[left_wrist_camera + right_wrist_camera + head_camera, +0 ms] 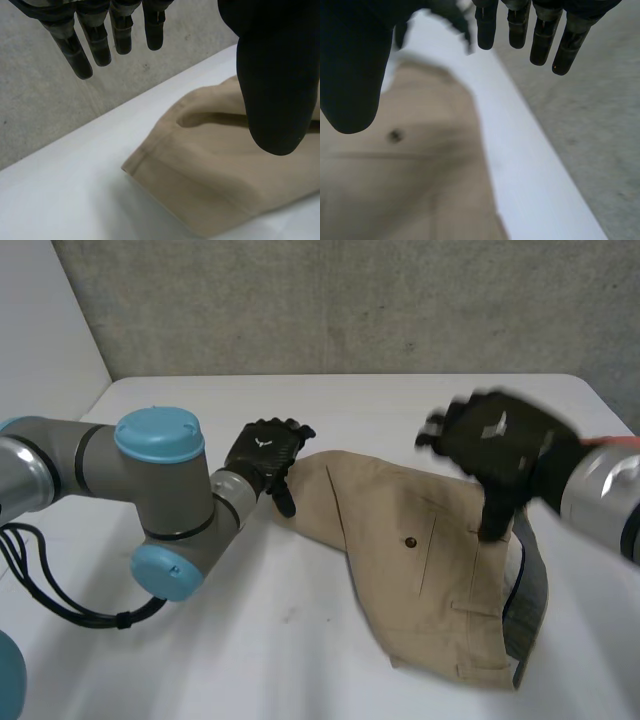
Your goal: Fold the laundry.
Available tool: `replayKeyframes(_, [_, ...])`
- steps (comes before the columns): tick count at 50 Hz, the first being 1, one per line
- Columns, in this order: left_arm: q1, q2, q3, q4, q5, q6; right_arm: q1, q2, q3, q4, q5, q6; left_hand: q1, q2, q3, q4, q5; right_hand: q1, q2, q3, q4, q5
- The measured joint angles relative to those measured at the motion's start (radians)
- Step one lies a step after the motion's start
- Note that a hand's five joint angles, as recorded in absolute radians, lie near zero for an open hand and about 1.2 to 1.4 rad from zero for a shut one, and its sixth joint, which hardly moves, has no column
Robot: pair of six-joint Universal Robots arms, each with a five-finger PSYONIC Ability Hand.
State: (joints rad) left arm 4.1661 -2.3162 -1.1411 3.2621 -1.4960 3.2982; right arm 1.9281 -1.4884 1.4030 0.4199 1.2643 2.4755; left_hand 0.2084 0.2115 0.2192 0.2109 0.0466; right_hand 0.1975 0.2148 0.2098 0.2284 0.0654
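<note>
A pair of tan trousers (420, 560) lies folded on the white bench (300, 660), right of the middle, with a dark button (410, 541) on the pocket facing up; the left hand (262, 455) sits at the hem corner on the left, fingers straight and spread, thumb over the cloth, gripping nothing; whether it touches the cloth I can't tell; the right hand (495, 445) hangs above the trousers' right edge, also wide and empty; a grey wall (350, 300) stands behind.
</note>
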Motion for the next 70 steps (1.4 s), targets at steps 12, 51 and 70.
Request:
replayKeyframes(12, [0.034,-0.117,0.175,-0.029,0.01,0.094,-0.036,0.341,-0.351,0.077,0.005,0.239,0.0,0.0,0.0,0.0,0.0,0.0,0.0,0.0,0.0,0.0])
replayKeyframes(51, [0.063,-0.164,0.226,-0.094,0.017,0.125,-0.022,0.518,-0.544,0.057,0.067,0.358,0.0,-0.001,0.0,0.0,0.0,0.723,0.956,0.963,0.958,0.879])
replayKeyframes(70, [0.017,-0.12,0.207,-0.091,0.017,0.123,0.096,0.321,-0.296,0.204,0.049,-0.033,0.0,-0.006,0.0,-0.004,0.0,0.723,0.957,0.963,0.958,0.892])
